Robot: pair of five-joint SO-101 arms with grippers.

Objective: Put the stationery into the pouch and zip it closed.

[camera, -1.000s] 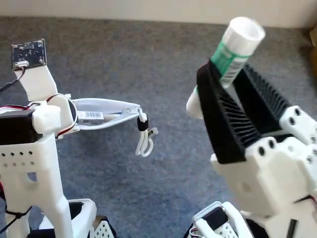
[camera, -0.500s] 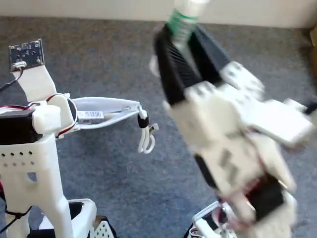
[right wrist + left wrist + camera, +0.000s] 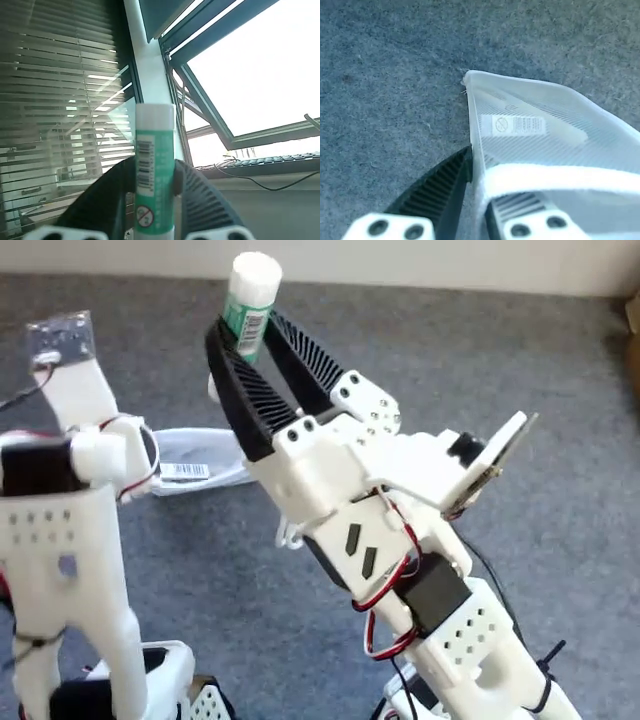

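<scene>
Between left fingers, pouch edge pinched

Layout: pouch, glue stick, two tools.
The pouch was held above the tabletop, left of centre. The left tool sat at the pouch's left end, with one edge of the pouch pinched between its fingers. The right tool stood raised above the tabletop, in front of the pouch's right end in the high view. It held the glue stick upright between its fingers, top end past the tips.
</scene>
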